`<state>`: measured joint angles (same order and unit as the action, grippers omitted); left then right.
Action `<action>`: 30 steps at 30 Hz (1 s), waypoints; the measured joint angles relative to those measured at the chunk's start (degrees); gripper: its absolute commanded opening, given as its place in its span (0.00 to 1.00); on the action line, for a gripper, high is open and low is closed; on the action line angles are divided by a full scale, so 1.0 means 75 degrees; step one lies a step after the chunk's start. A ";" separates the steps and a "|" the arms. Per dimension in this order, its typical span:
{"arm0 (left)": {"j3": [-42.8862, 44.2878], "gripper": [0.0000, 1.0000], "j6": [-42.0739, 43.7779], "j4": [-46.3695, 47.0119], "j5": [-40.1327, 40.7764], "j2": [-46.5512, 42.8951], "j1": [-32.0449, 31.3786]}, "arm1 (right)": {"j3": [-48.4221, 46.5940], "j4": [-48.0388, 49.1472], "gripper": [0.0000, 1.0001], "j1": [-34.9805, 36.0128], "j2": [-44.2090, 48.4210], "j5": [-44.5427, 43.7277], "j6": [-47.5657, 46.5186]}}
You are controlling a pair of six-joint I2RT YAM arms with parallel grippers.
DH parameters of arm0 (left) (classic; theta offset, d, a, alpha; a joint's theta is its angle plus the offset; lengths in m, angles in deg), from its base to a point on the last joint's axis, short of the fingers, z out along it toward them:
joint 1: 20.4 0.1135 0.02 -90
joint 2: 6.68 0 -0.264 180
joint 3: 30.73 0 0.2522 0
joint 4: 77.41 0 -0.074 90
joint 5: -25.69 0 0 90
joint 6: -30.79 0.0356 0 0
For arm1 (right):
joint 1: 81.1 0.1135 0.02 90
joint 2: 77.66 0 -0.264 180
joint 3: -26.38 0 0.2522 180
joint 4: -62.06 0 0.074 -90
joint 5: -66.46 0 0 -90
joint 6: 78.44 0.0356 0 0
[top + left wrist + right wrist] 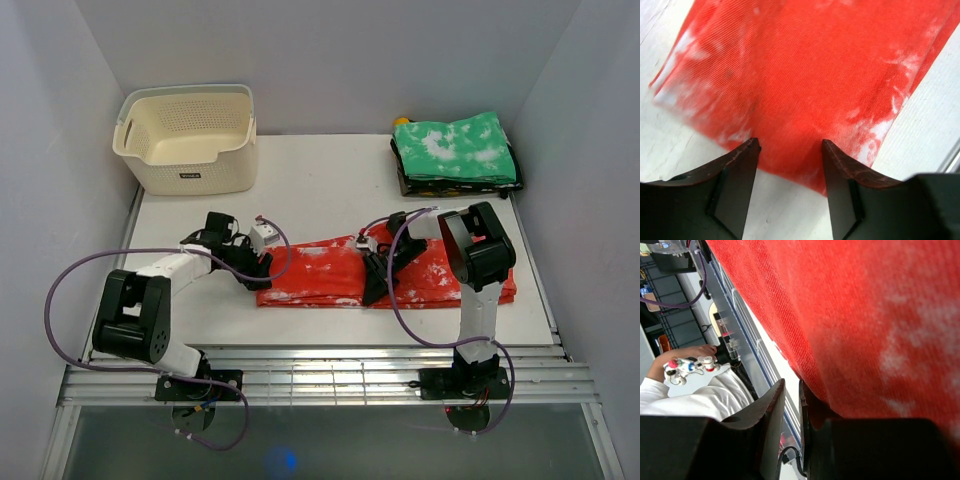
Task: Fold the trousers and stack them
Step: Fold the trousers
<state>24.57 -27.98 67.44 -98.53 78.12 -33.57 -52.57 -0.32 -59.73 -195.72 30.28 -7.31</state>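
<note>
Trousers point(320, 275) look flat from above; up close we see the left gripper point(790, 143) spread wide at one end and the right gripper point(792, 385) nearly closed beside their edge.

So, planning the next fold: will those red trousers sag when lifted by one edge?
Probably floppy: the red trousers lie flat in thin layers, so unsupported parts would likely sag. Their ribbed weave, clear in the wrist views, should resist slipping.

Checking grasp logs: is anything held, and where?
Left gripper open, holding nothing. Right gripper nearly closed at red trousers' near edge; hold cannot be told.
</note>
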 measured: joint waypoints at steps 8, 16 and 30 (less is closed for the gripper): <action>0.0204 0.86 -0.1154 -0.0662 -0.0889 -0.0565 0.1512 | -0.0332 -0.0128 0.25 0.0058 -0.0192 -0.0085 -0.0079; 0.1309 0.82 -0.2451 -0.1486 -0.1416 0.0685 0.2742 | -0.0784 -0.0134 0.30 0.0242 -0.0504 0.0082 0.0376; 0.1131 0.51 -0.4054 -0.1536 -0.2940 0.2527 0.2993 | -0.1853 0.0198 0.43 0.0577 -0.0717 0.0052 0.0571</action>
<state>33.05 -58.39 55.92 -120.58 97.07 -11.12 -66.47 1.16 -55.40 -201.10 30.68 -3.03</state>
